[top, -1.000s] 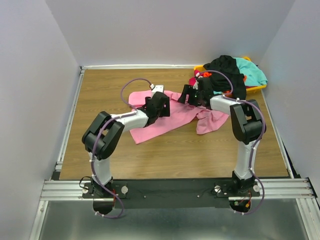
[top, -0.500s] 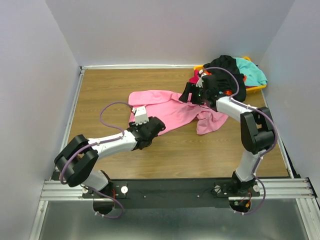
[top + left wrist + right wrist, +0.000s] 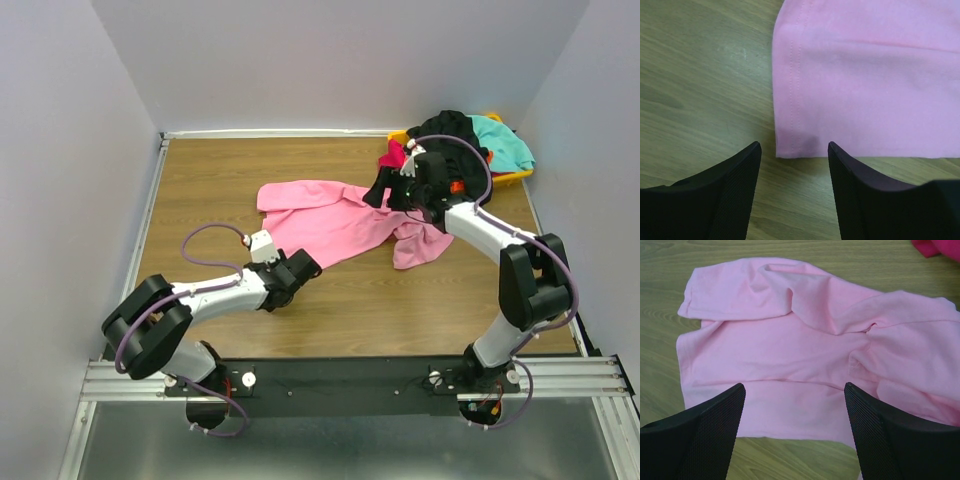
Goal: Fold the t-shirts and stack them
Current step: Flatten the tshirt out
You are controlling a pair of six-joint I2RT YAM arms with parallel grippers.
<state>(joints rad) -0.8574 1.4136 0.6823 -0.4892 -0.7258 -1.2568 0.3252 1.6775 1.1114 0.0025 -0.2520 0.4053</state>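
Progress: barely begun, I'd say. Nothing is folded and there is no stack anywhere.
Pink t-shirt point(image 3: 335, 215): spread on the tabletop point(image 3: 220, 180). Its near hem lies flat and its right side is bunched into soft ridges.
Left to do: smooth and fold this one, then all the others (quite a heap).
Other shirts: a black shirt point(image 3: 450, 130), a teal shirt point(image 3: 505, 140) and a magenta shirt point(image 3: 392, 157) are piled in and over the yellow bin point(image 3: 515, 178), just beyond the pink t-shirt's far right end.
Left fingers point(image 3: 742, 175): low at the pink t-shirt's near-left corner, parted to a middling gap with nothing between them. The hem corner is just ahead of the tips.
Right fingers point(image 3: 720, 415): over the pink t-shirt's bunched right side, spread wide and empty.
Cloth: matte, limp knit with a straight edge and a double-stitched hem.
Tabletop surface: smooth wood grain.
Finger pads: black, tapering, with a fine mesh texture.
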